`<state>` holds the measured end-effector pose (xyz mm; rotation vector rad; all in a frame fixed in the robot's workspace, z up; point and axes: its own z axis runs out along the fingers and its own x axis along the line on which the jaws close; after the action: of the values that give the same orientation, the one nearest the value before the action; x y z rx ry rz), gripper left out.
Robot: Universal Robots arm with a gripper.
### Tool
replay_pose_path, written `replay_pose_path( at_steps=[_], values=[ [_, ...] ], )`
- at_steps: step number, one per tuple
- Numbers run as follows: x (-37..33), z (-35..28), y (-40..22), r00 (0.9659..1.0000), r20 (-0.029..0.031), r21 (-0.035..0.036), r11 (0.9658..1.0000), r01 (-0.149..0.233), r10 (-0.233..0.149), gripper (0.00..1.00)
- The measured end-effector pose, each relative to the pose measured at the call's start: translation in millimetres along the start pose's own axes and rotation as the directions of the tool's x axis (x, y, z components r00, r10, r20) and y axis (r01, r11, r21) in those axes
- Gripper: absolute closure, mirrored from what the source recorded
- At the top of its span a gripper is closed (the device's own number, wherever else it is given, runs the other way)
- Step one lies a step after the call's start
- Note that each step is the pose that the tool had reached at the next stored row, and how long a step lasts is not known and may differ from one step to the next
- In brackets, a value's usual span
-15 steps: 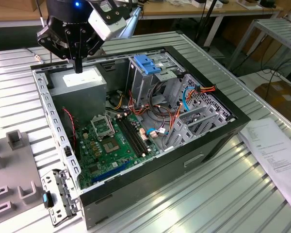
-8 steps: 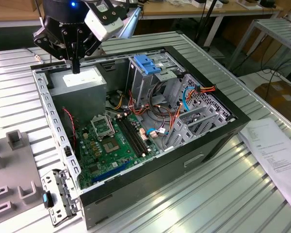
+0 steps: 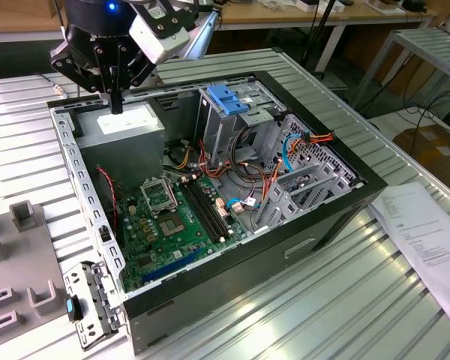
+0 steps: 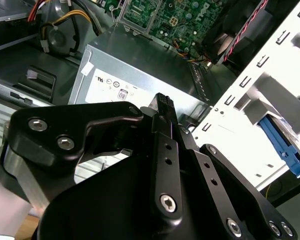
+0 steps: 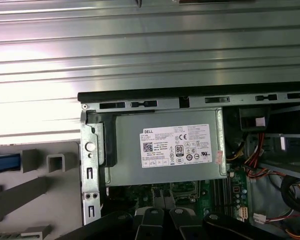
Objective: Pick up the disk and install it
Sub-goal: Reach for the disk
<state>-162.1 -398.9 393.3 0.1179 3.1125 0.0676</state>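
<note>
Exterior view, entry one: hand (image 3: 117,105). Black linkage, fingers drawn together with nothing between them, tips pointing down. It hangs over the power supply (image 3: 131,124) at one corner of the open computer case (image 3: 232,285). The second wrist view shows the hand (image 4: 163,102) from behind, with the same closed set.

Entry two: disk (image 5: 4,163). It is not in the hand. It sits in the grey fixture (image 5: 55,195) on the bench, outside the case and beyond the perforated case wall (image 5: 90,165). Its blue rail shows in both wrist views, and the second wrist view shows the disk (image 4: 282,147) just past that wall. The metal body is hard to make out.

Relation: from the hand, the disk lies sideways across the case wall, toward the exterior view's left, and apparently lower, at bench level. Its long axis appears to run crosswise to the wall, with one end toward the case.

Entry three: drive cage (image 3: 225,131), topped by a blue bracket (image 3: 229,101). It stands inside the case, on the far side of the hand from the disk.

Entry four: bench (image 3: 322,322). Ribbed metal slats with strong glare. A printed paper sheet (image 3: 427,240) lies at the exterior view's right.

Room: a workshop, with a neighbouring bench (image 3: 435,45) behind.
</note>
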Motion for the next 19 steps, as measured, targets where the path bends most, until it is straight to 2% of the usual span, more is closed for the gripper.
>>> replay_pose_path(
  at_steps=[19],
  values=[
    [6.1, -0.2, -0.5, 1.0, 0.0, 0.0001, 1.0, 0.0, 0.0, 0.89]
  ],
)
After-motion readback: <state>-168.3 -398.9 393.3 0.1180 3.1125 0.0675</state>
